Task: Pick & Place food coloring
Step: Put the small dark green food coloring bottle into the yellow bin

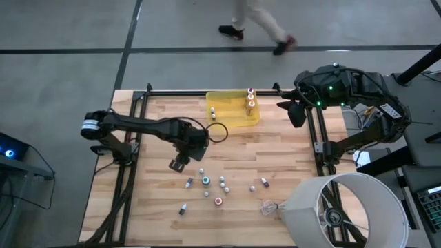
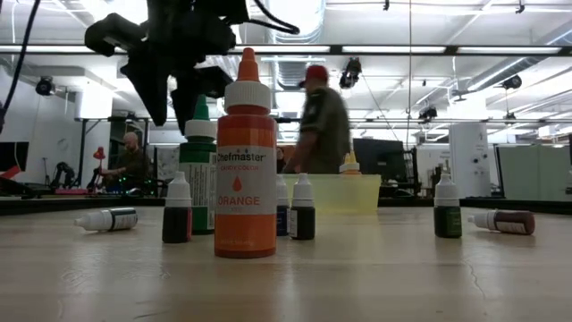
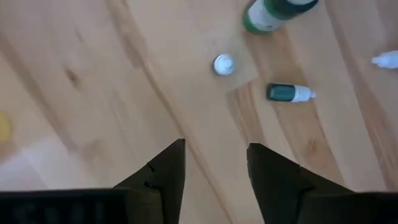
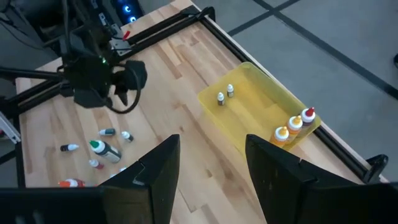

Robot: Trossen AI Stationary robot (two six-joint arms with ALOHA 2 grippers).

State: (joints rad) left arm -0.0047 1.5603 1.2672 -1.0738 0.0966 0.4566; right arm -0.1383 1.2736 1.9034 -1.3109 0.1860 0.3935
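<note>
High view, lower centre: your left gripper (image 1: 177, 164), fingers parted and empty, hangs just above-left of the scattered food coloring bottles (image 1: 206, 181); the right gripper (image 1: 297, 114) waits open at upper right. The bottles are mostly small with white caps, some already in the yellow tray (image 1: 238, 118). Likely light, rigid and easily tipped: grasp the body.

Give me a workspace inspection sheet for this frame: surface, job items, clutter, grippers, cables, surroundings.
Surface: wooden table, bare between the items.
Job's things: food coloring bottles scattered near the front; five more in the yellow tray.
Clutter: clear plastic scrap near the front right.
Grippers: left gripper over the table beside the scattered bottles, jaws apart, empty; right gripper parked at the right rear edge, jaws open, empty.
Cables: black loop at the left wrist.
Surroundings: person walking behind the table; white lampshade front right.
</note>
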